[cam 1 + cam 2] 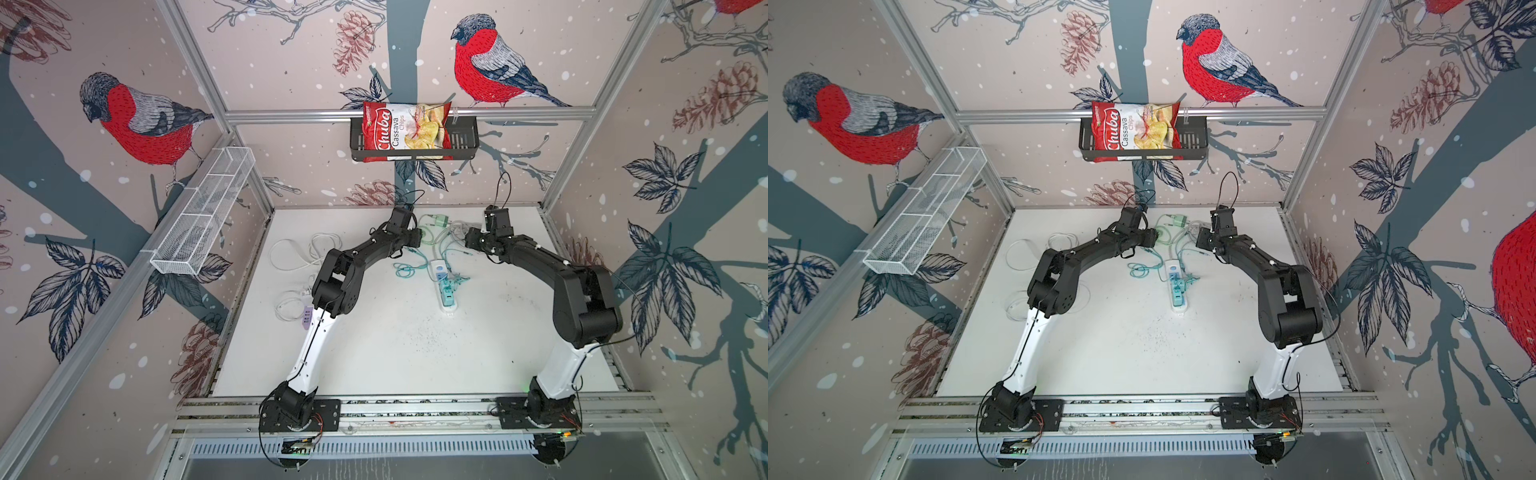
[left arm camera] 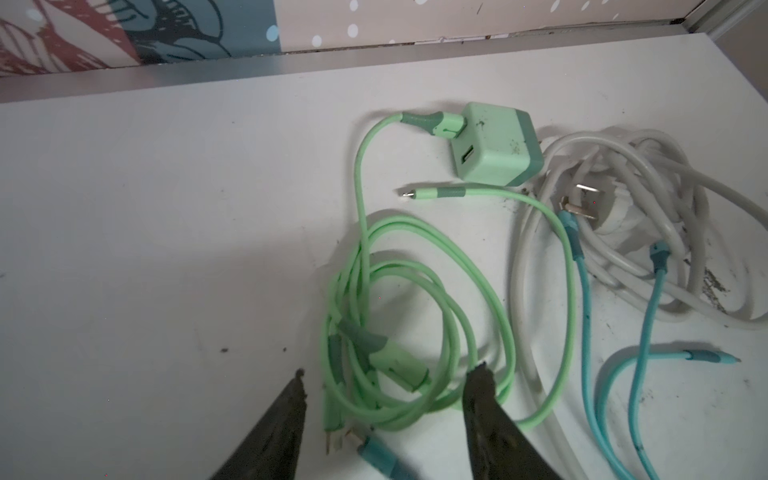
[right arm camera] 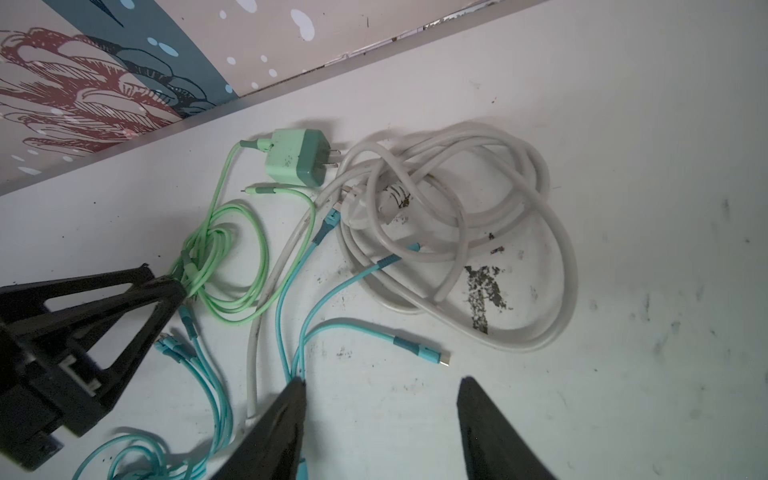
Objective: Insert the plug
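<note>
The left gripper (image 2: pixel 390 370) was seen with its jaws spread, set astride a bunch of green cable (image 2: pixel 360 178) without pinching it. The jaws of the right gripper (image 3: pixel 384 380) were likewise held apart with nothing between them, one fingertip placed over the blue cables (image 3: pixel 353 321). The plug (image 3: pixel 297 162), a green charger block with bare prongs, was found lying on the white table (image 3: pixel 623 124) near the back wall, just beside a coiled white cord (image 3: pixel 453 266) and apart from the power strip (image 1: pixel 439 268).
</note>
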